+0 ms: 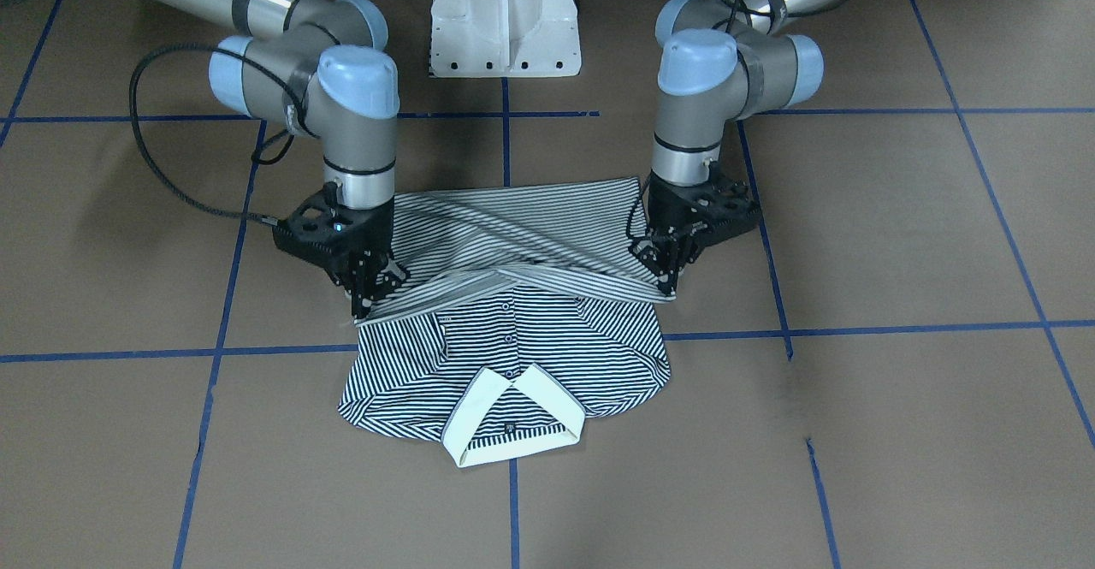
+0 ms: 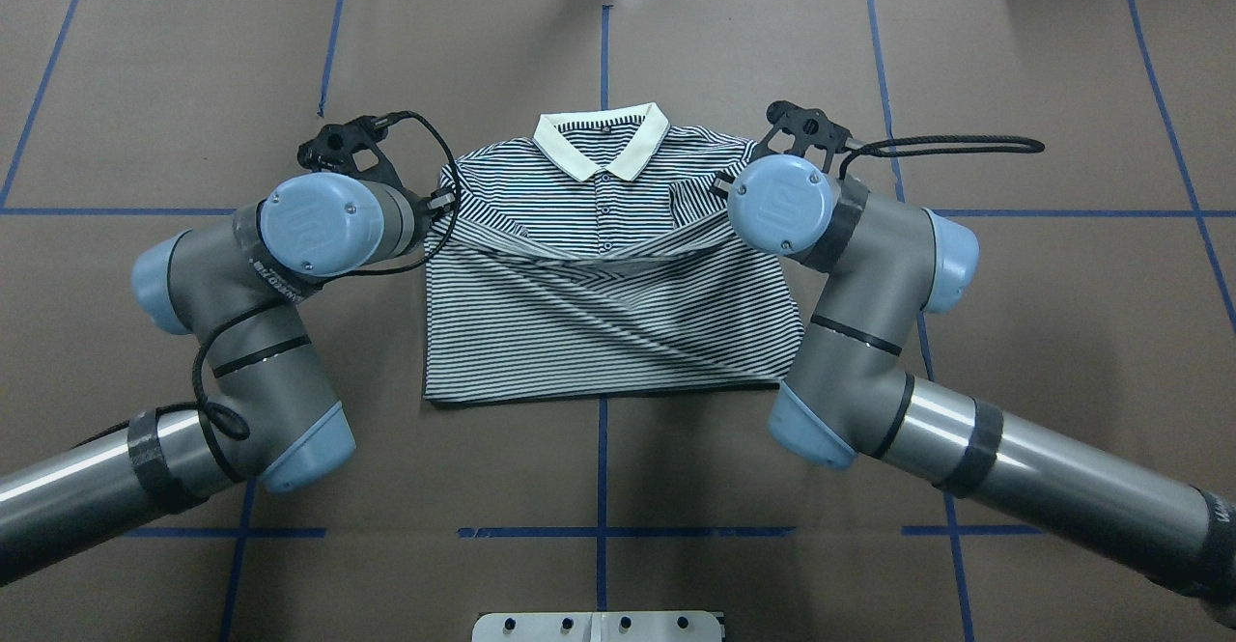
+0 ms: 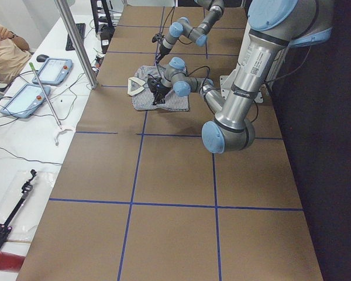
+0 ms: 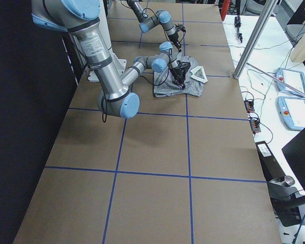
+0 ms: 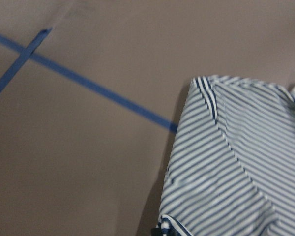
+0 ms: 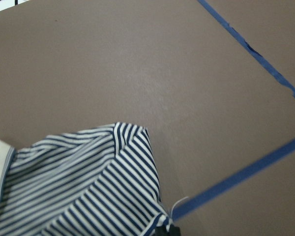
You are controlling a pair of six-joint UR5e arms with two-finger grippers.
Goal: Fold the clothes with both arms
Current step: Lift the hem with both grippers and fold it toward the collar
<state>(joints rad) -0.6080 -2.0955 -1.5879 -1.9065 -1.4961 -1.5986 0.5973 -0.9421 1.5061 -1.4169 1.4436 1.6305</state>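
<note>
Fingers [image 1: 665, 268] of the left gripper [image 1: 671, 285] pinched together on one corner of the hem of a polo shirt [image 2: 599, 304], at the shirt's left edge just below the shoulder. Gripper pointing steeply down from the left arm [image 2: 241, 304], which reaches in from the left of the overhead view with its wrist bent over the shirt's side. From that wrist's camera, only blurred striped cloth at lower right, a sliver of cream collar at the right edge, brown table and a strip of blue tape [image 5: 88, 86].

At centre, the shirt itself, lying front up on the brown table [image 2: 618, 24], thin navy-and-white stripes throughout. Cream collar [image 1: 483, 406] spread open at the end away from the robot, on the central tape line. Lower half doubled up over the chest. Hem edge strung between the two grippers and crossing the row of small buttons [image 1: 510, 340], with long diagonal creases running from side to side.

Farther right, fingers [image 1: 363, 282] of the right gripper [image 1: 366, 297] closed the same way on the opposite hem corner, at the shirt's right edge. Right arm [image 2: 869, 275] angled in from the lower right of the overhead view. From its wrist camera, striped cloth at lower left with a sliver of cream collar at the frame's edge. White pedestal base [image 1: 505, 17] between the two arms on the robot's side of the table.
</note>
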